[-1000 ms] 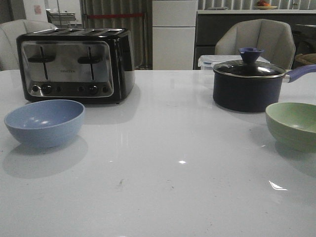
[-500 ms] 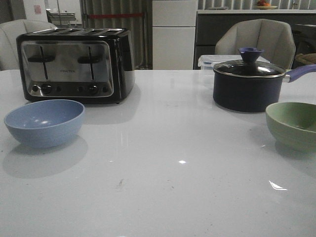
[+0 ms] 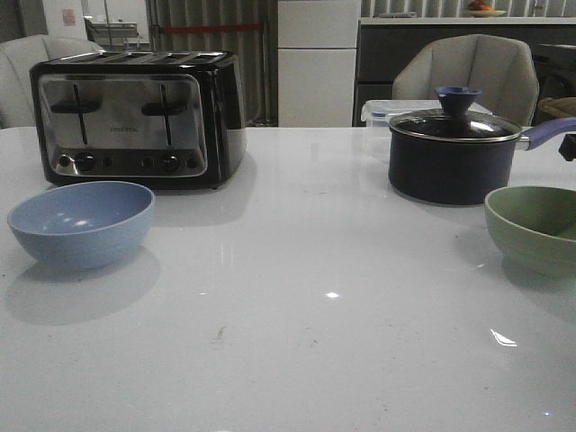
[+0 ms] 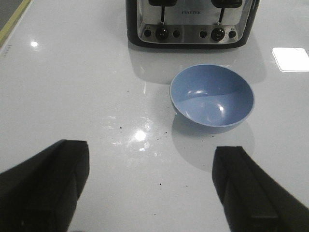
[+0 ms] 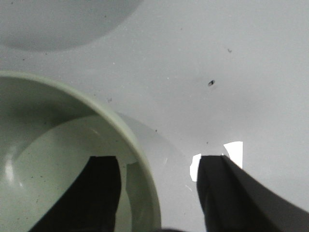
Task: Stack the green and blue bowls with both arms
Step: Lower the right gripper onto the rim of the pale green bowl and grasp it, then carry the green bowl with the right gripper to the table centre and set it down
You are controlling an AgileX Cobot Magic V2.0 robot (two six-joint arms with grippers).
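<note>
The right gripper (image 5: 154,193) is spread open astride the green bowl's (image 5: 63,159) rim, one finger (image 5: 99,186) inside, the other on the table (image 5: 217,58) side, nothing pinched yet. That bowl sits at the table's right edge, beside the saucepan (image 3: 454,153). The left gripper (image 4: 152,186) hangs open above the table, with the blue bowl (image 4: 211,104) ahead of it before the toaster (image 4: 190,21), well apart.

Behind your white glossy table (image 3: 297,297) you see two grey padded chairs, one at far left (image 3: 36,63) and one at right (image 3: 468,72). A white cabinet (image 3: 317,63) stands in the middle, beside a dark counter (image 3: 396,45). The room is bright, and lamps reflect on the tabletop.
</note>
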